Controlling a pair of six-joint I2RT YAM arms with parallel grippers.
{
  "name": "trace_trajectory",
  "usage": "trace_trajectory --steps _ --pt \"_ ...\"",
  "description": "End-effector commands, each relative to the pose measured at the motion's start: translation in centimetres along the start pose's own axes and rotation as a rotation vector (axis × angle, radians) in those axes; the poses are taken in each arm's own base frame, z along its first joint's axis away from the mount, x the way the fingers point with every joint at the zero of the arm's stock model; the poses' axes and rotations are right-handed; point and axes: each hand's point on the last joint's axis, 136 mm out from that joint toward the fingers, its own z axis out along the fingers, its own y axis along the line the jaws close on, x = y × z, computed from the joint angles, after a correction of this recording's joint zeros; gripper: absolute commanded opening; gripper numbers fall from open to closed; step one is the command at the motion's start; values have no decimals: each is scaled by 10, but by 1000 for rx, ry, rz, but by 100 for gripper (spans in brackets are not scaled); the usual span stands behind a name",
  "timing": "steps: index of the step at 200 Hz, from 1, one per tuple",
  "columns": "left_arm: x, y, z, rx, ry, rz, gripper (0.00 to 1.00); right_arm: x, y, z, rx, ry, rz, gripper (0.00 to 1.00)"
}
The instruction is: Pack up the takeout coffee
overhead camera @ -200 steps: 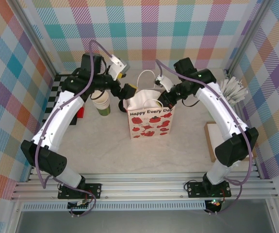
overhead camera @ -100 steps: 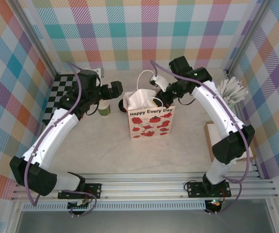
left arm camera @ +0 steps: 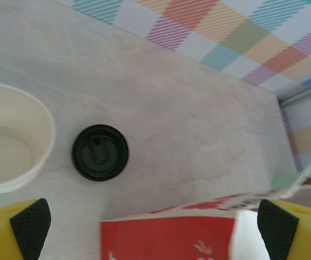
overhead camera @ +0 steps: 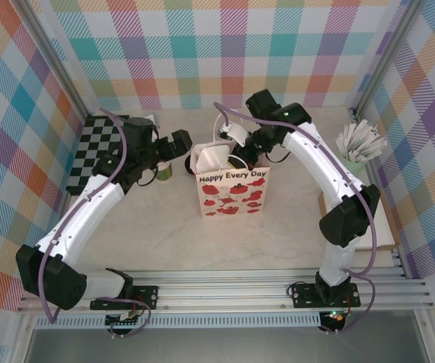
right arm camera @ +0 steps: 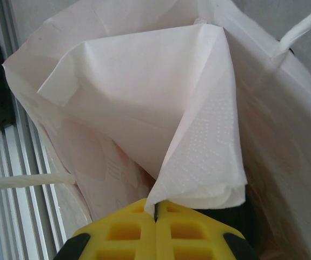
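We see a loose black lid flat on the table, left of centre, cup stack [left arm camera: 9, 143] beside, bag [left arm camera: 166, 238] below; left fingers [left arm camera: 30, 225] gape, right fingers [right arm camera: 128, 225] pinch a napkin [right arm camera: 160, 97].

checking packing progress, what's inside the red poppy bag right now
A white napkin, pinched by the shut right gripper, sits in the mouth of the bag. It covers part of what is below, so the bottom cannot be seen.
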Motion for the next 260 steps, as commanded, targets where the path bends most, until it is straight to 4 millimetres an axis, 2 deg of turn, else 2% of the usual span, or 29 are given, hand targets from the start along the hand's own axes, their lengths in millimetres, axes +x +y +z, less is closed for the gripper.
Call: trace_trajectory --steps 1,25,68,134,167,196,230,249,260 --pt "5 -20 1 67 32 -42 99 0 6 12 -14 51 -48 0" --pt "10 -20 1 54 50 -57 91 0 3 27 14 83 -72 0" --pt "20 -28 1 72 89 -43 67 -4 -4 34 56 93 -95 0" --pt "43 -38 -2 101 191 -25 50 -18 9 8 53 36 -119 0" --pt "48 -27 -4 46 191 -14 39 -27 10 -1 48 12 -115 0" --pt "52 -24 -2 28 213 -12 26 -23 13 -4 14 26 -93 0" --pt "49 -18 -6 0 186 -10 23 -19 12 -1 6 49 -85 0" --pt "48 -19 -8 6 181 9 13 -20 15 -2 -14 47 -83 0" --pt "47 -18 -9 6 177 17 11 -22 18 -3 -36 40 -87 0"
